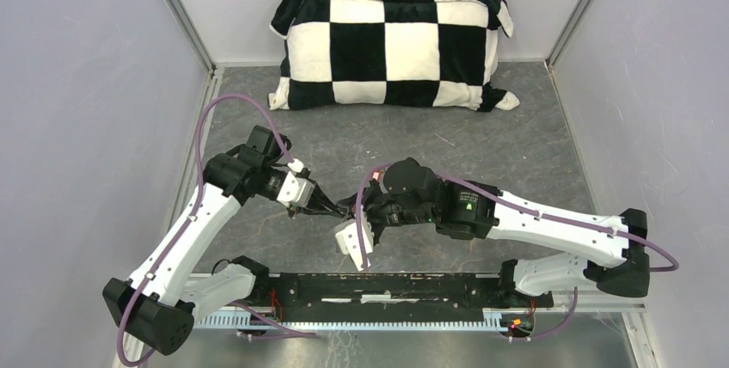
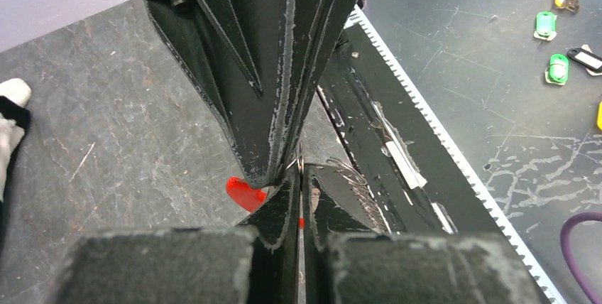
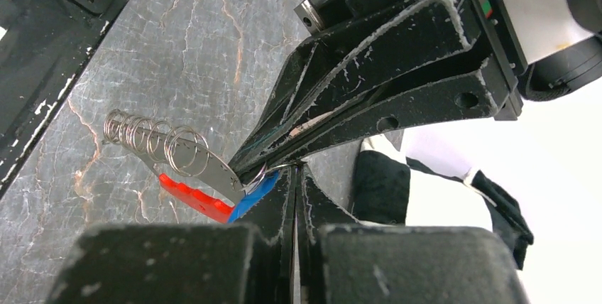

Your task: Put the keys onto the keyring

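Grey, stone-patterned tabletop (image 1: pixel 516 153) fills the top view, with a black-and-white checkered pillow (image 1: pixel 391 46) lying at its far edge, well apart from the work. Near the middle, the left claw (image 1: pixel 342 208) and the right claw (image 1: pixel 354 210) meet tip to tip, a posture that suits working one small part onto another. The keys are too small to pick out from here. From the left wrist, both claws look narrow, fingers pressed together, the right one's tips set against the left one's. A red plastic tag (image 2: pixel 243 192) peeks out behind the meeting point. Past a black toothed rail (image 2: pixel 397 140), on a scratched metal sheet (image 2: pixel 497 126) at the near edge, spare keys with green and yellow tags (image 2: pixel 544 25) lie loose, probably waiting their turn. From the right wrist the key bundle (image 3: pixel 213 172) is plain. A flat silver blade, the red tag and a blue plastic tag (image 3: pixel 257 189) stick out leftwards from the pinch. A coiled silver wire keyring (image 3: pixel 152 139) sits at the left end, apparently off the tabletop. Both claws are clamped on this bundle, likely so one steadies while the other threads. Which piece each nips I cannot tell.
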`<state>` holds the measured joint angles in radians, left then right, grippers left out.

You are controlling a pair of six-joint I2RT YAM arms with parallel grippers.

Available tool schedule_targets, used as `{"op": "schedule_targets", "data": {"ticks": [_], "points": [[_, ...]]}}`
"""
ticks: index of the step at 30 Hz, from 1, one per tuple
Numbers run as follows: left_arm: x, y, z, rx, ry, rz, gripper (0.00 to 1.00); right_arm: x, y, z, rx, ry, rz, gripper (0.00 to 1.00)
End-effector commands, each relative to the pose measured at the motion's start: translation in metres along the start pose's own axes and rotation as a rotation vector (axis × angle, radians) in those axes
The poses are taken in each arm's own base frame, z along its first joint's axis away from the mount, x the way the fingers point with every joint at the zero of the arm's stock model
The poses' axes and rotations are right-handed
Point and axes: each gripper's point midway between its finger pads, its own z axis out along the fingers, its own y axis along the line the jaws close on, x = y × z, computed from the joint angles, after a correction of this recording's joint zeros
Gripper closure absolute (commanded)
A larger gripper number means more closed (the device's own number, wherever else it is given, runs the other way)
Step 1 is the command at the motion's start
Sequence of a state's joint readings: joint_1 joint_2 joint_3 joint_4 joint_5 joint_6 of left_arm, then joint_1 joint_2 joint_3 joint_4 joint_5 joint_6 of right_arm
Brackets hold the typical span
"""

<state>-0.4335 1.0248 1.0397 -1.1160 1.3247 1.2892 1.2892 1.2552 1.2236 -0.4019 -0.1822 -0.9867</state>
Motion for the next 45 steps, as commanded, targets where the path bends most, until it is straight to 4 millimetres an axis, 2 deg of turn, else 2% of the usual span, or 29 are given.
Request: {"op": "schedule_targets", "data": {"ticks": [1,6,11,19,25,32,39,45], "points": [[-0.035,0.013,0.001,-0.008,-0.095,0.129,0.98,-0.021,-0.018,-0.002,0.033,-0.084,0.037,1.0],[-0.043,0.026,-0.002,-0.068,-0.097,0.125,0.98,-0.02,-0.016,-0.006,0.013,-0.084,0.069,1.0],[-0.061,0.062,-0.01,-0.281,-0.149,0.088,0.98,-0.015,-0.027,-0.01,0.008,-0.081,0.116,1.0],[-0.072,0.062,-0.012,-0.315,-0.186,0.095,0.98,-0.016,-0.032,-0.013,-0.073,-0.147,0.18,0.99],[-0.079,0.078,-0.015,-0.386,-0.254,0.094,0.98,-0.016,-0.047,-0.014,-0.117,-0.177,0.277,0.82],[-0.094,0.084,-0.022,-0.466,-0.337,0.158,0.98,-0.012,-0.048,-0.01,-0.189,-0.166,0.346,0.75],[-0.092,0.075,-0.022,-0.473,-0.357,0.273,0.98,-0.014,-0.064,-0.022,-0.227,-0.188,0.401,0.73],[-0.093,0.067,-0.022,-0.485,-0.394,0.377,0.98,-0.019,-0.064,-0.015,-0.258,-0.239,0.462,0.73]]}}
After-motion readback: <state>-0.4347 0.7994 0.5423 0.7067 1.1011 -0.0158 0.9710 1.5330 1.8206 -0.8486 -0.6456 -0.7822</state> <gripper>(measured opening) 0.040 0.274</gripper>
